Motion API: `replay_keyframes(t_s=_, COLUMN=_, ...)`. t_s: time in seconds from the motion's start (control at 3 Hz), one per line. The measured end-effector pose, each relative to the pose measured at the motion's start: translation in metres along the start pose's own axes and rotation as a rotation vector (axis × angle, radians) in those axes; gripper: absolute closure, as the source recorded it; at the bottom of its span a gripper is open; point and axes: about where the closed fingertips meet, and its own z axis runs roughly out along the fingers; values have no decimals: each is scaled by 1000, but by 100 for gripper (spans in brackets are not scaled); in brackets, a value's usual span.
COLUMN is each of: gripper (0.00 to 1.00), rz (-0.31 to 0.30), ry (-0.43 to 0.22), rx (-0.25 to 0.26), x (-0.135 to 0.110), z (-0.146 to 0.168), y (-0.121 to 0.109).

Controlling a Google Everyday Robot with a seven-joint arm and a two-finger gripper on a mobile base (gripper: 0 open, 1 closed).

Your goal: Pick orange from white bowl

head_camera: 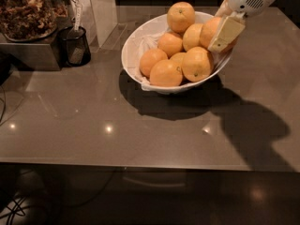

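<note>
**Item 1.** Wide, shallow, glossy white oval bowl [126,55], paper-lined. It stands on the glossy grey counter [140,139], towards the far right. It holds a heap of fruit, and the lining likely cushions the fruit and keeps it from sliding.

**Item 2.** Large round dimpled orange [206,31], the task's fruit. It is in the bowl at the right rim, in the upper layer, propped against the smaller stem-dotted oranges [181,17] beside and below it. That high, outer seat leaves it reachable from the side.

**Item 3.** White-bodied robot claw [225,34]. It enters from the upper right corner and hangs over the bowl's right rim. Its cream-coloured face lies across the near side of the large orange, hiding much of it.
- State: whether it is open or clamped cannot be told, since the far side is hidden.
- Judged step: grasp in hand, lift not yet done.
- Risk: touching neighbours may roll when the orange rises.

**Item 4.** Small black mesh cup [74,46], far left, well apart from the bowl. It plays no part.
</note>
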Motion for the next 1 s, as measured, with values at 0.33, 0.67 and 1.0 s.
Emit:
replay_keyframes(t_s=0.33, gripper=89, rz=0, ry=0, rx=0, x=0, z=0, y=0)
replay_keyframes(t_s=0.67, gripper=100, rz=0, ry=0, rx=0, x=0, z=0, y=0)
replay_keyframes(t_s=1.0, gripper=100, rz=-10, ry=-55, rx=-1, x=-10, z=-13, y=1)
